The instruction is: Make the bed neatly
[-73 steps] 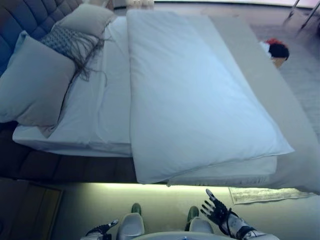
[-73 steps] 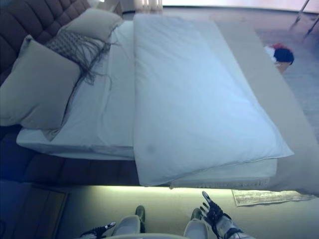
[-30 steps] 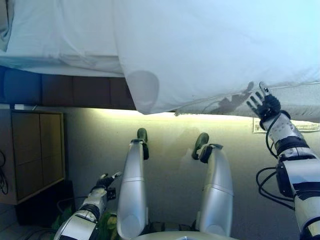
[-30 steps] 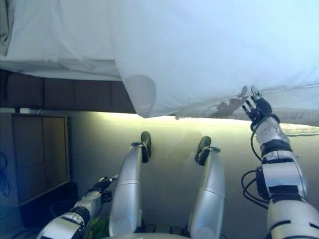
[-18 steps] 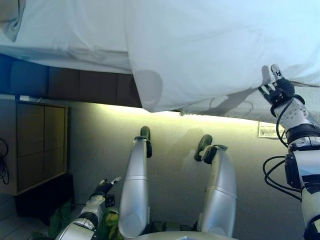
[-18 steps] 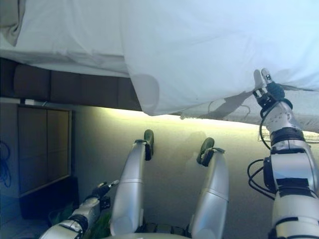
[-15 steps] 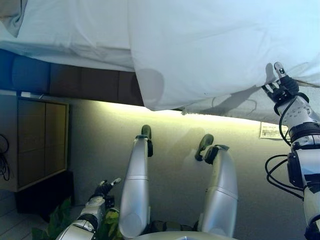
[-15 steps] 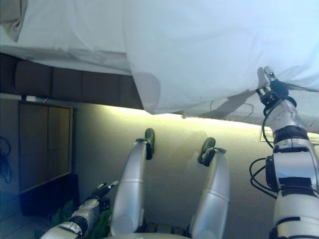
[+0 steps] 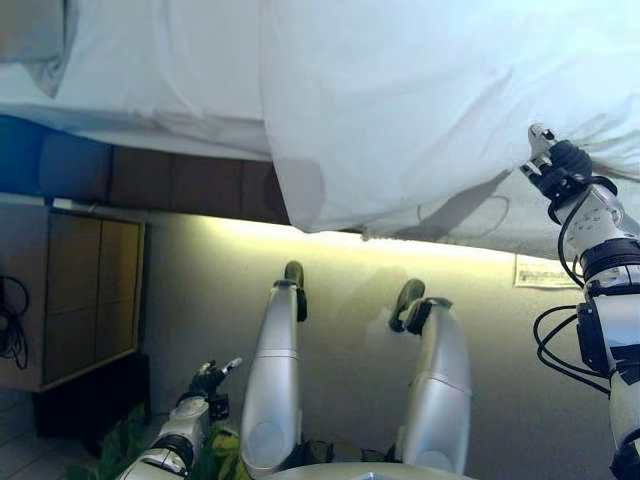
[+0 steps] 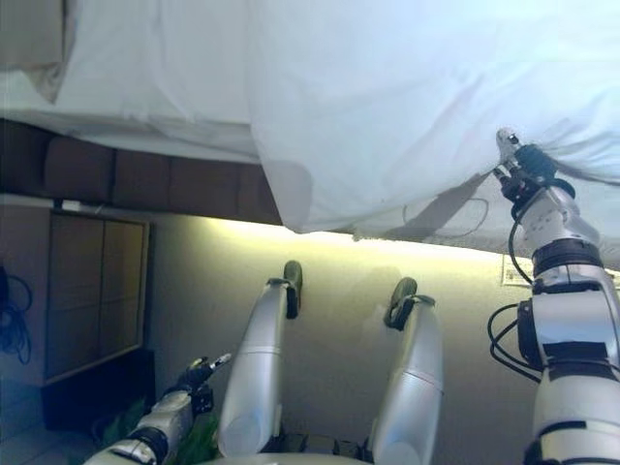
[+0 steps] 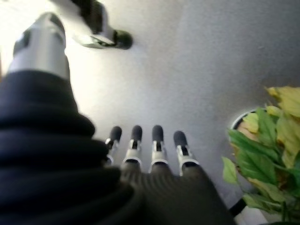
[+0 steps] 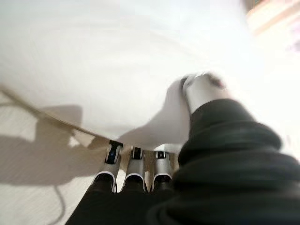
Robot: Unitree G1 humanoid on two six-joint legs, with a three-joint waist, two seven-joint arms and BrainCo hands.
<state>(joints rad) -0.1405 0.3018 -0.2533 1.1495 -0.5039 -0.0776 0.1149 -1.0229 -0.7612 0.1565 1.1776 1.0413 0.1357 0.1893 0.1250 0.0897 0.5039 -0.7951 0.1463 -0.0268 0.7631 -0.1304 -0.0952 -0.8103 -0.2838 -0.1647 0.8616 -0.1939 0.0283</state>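
fingers (image 12: 133, 161) of the right hand (image 9: 562, 172) tuck under the hanging edge of the white duvet (image 9: 420, 100) while its thumb presses on top, so the cloth is pinched at about three o'clock in the head views. that duvet is the largest thing in sight, spreading over the upper part of the view from eleven to three o'clock, its lower edge sagging off the side of the bed with a rounded corner hanging near the centre. beneath and beside it, toward ten o'clock, lies the white sheet (image 9: 150, 70) on the mattress, and under that runs the dark bed frame (image 9: 170, 180). a wooden cabinet (image 9: 70, 300) stands at nine o'clock by the floor. a green plant (image 11: 267, 154) sits at seven o'clock, close to the left hand (image 9: 205, 382), which hangs low with fingers straight and relaxed, holding nothing. a pale rug (image 9: 545, 272) lies on the floor at four o'clock.
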